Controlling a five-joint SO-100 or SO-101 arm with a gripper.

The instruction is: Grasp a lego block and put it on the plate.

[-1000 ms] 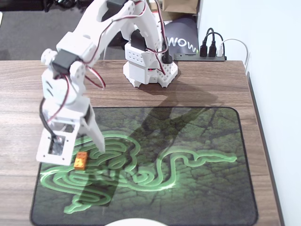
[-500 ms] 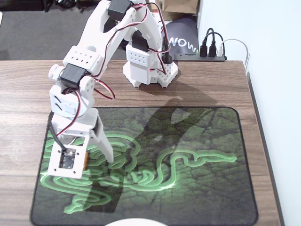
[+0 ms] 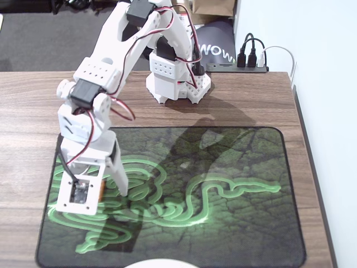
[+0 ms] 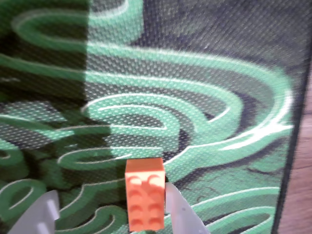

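While the small orange studded plastic lego block [image 4: 145, 193] sits on the dark mouse mat with the green serpent pattern [image 4: 195, 107], wrist view shows it low centre, studs up, two rows visible. White gripper [image 4: 109, 214] fingers spread apart: right fingertip [image 4: 180, 212] touching or just beside the block's right side, left fingertip [image 4: 36, 214] well apart from it, so released, nothing clamped. Only a sliver of the block visible in the fixed view, the rest hidden under the white 3D-printed arm [image 3: 106, 72], which leans over the mat's left part on the wood-grain table [image 3: 33, 100]. White round plate [image 3: 162, 264]: only a thin curved sliver at the bottom edge of the fixed view, just past the mat's near edge. Only legible writing: white "WOW" on a dark object [image 3: 215, 42] behind the arm base; rest cut off
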